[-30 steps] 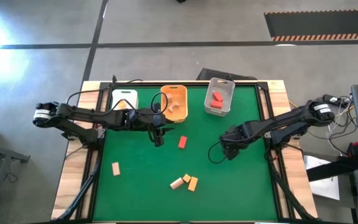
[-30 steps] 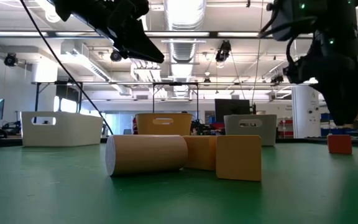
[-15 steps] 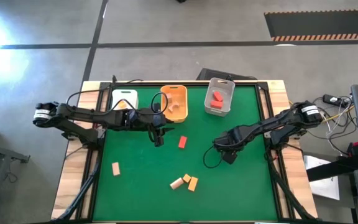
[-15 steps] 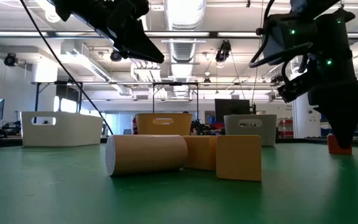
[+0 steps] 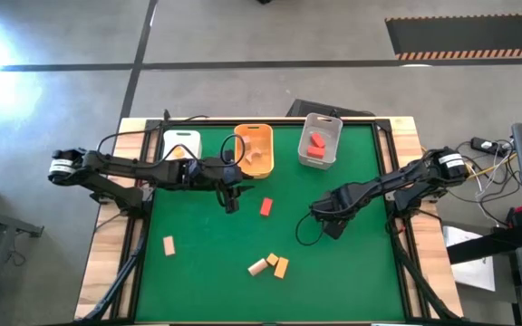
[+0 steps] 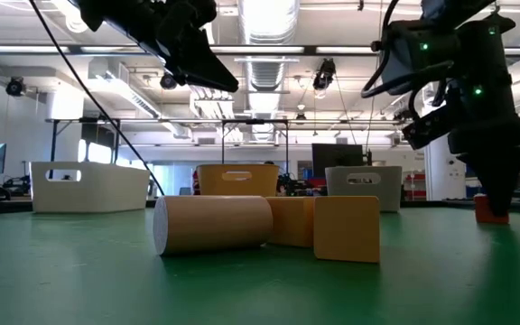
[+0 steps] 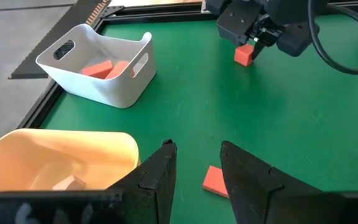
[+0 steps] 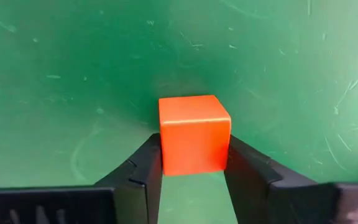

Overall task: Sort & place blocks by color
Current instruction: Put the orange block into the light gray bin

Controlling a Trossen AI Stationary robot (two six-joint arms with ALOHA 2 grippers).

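My right gripper (image 5: 331,226) stands right of the table's middle, pointing down, shut on a small red cube (image 8: 194,134) that also shows in the left wrist view (image 7: 244,55) and the low view (image 6: 482,209). My left gripper (image 5: 231,203) hangs open and empty just near of the orange bin (image 5: 255,149). A red bar block (image 5: 265,206) lies flat on the mat between the two grippers. A tan block (image 5: 169,244) lies toward the left. A tan roll (image 6: 213,224) and two yellow-orange blocks (image 6: 346,228) lie together near the table's near edge. My right gripper pinches the red cube between its two fingers, on two opposite side faces (image 8: 164,149). The fingers (image 8: 143,168) come from above, pointing down. The cube sits upright, and in the low view its underside looks to be on the mat.
Three bins stand along the far edge: white (image 5: 181,145), orange, and grey (image 5: 320,140) with red blocks in it. A pale block lies in the orange bin (image 7: 67,182). Bare green mat (image 5: 198,290) spreads along the near side. Cables trail from both arms.
My right gripper has come down over the red cube, which now stands between its fingers; in the last half second it has kept still. The cube has stayed where it was.
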